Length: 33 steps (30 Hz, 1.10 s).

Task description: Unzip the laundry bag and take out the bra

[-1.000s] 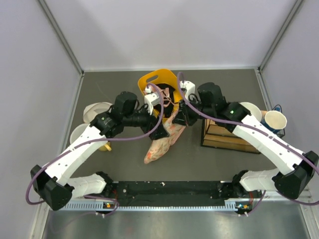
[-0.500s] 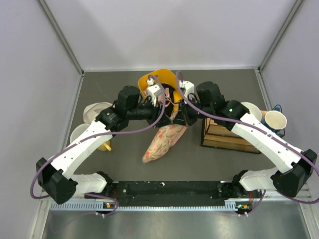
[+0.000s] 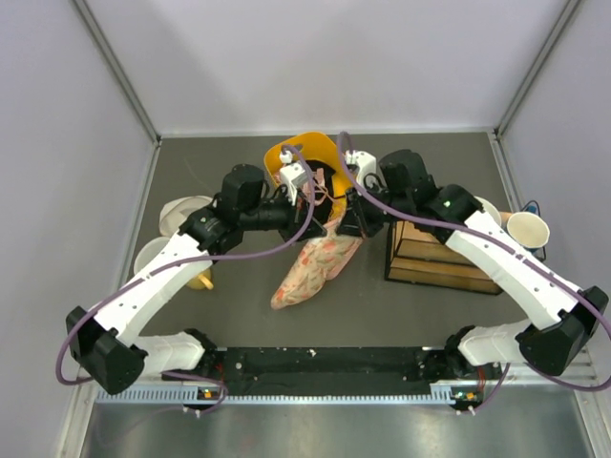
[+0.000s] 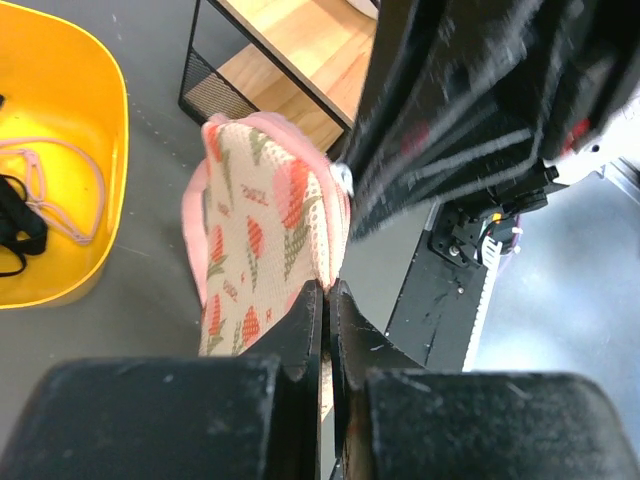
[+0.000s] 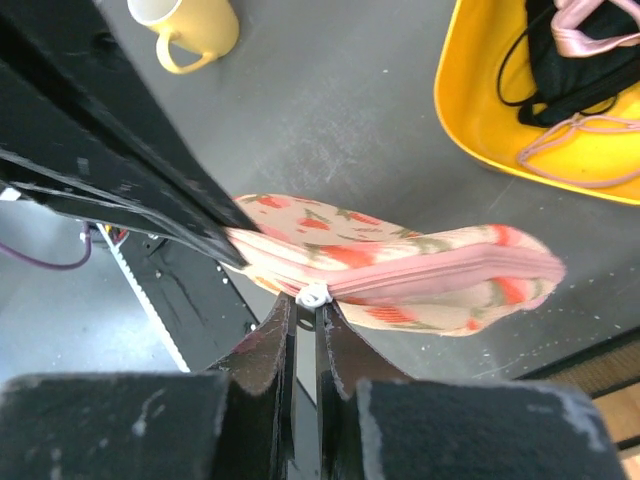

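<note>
The laundry bag [image 3: 310, 267] is a pale pink pouch with orange-red prints. It hangs tilted between both grippers, its lower end above the table. My left gripper [image 4: 327, 287] is shut on the bag's [image 4: 262, 235] pink edging, just below the zip's end. My right gripper [image 5: 305, 303] is shut on the white zip pull [image 5: 313, 294] at the edge of the bag [image 5: 400, 265], whose pink zip looks closed along its length. From above, the left gripper [image 3: 318, 216] and right gripper [image 3: 346, 222] meet at the bag's top. The bra is hidden.
A yellow basket [image 3: 301, 153] holding black and pink garments stands right behind the grippers. A wooden crate [image 3: 434, 258] sits to the right, with paper cups [image 3: 527, 229] beyond it. A white bowl [image 3: 181, 212] and a yellow mug [image 3: 199, 279] lie on the left.
My left gripper moved up toward the basket and went from open to shut on the bag's edge. The bag's top shifted slightly right; the right gripper kept hold of the zip pull.
</note>
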### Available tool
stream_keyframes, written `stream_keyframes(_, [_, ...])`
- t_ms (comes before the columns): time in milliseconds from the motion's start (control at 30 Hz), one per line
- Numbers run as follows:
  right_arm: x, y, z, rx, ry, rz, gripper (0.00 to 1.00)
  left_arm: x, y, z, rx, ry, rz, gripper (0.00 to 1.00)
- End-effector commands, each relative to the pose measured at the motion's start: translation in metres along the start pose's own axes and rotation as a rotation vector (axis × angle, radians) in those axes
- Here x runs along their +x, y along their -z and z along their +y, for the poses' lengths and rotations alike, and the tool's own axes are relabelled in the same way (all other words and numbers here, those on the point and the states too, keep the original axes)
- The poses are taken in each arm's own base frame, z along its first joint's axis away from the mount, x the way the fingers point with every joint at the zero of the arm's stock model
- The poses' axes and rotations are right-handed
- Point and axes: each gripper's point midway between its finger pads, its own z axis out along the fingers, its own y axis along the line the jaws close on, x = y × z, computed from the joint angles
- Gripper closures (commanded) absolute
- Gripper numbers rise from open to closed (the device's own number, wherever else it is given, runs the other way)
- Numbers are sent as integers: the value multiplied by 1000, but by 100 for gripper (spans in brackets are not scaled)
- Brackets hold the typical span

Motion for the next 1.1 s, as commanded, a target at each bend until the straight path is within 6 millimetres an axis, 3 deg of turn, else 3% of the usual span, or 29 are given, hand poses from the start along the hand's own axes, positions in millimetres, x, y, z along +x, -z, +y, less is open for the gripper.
stream_keyframes(0, [-29, 26, -21, 70, 11, -94, 100, -6, 23, -5, -10, -73, -32, 100])
stream_keyframes(67, [-34, 36, -33, 87, -31, -120, 100, -5, 30, -2, -27, -78, -32, 100])
stream_keyframes(300, [-34, 47, -41, 89, -56, -142, 100, -6, 55, 3, -107, -115, -65, 100])
stream_keyframes(433, [-34, 44, -45, 115, -133, -142, 100, -3, 56, -4, -69, -110, -72, 100])
stream_keyframes(567, [-33, 39, -33, 64, -147, -125, 100, 5, 50, 0, -59, -79, -60, 100])
stream_keyframes(600, [-34, 38, -30, 58, -147, -124, 100, 4, 48, 2, -69, -61, -59, 89])
stream_keyframes(633, [-34, 36, -26, 50, -159, -118, 100, 2, 48, 1, -62, -54, -56, 45])
stream_keyframes(667, [-36, 36, -25, 59, -161, -121, 100, 0, 47, -2, -46, -54, -57, 22])
stream_keyframes(733, [-34, 29, -23, 63, -179, -98, 100, -14, 47, -12, 1, -56, -77, 4])
stream_keyframes(933, [-28, 16, -5, 40, -167, -40, 100, -51, 45, -20, 14, -76, -161, 3])
stream_keyframes(1067, [-29, 13, -2, 42, -173, -37, 100, -58, 28, -24, 34, -23, -159, 3])
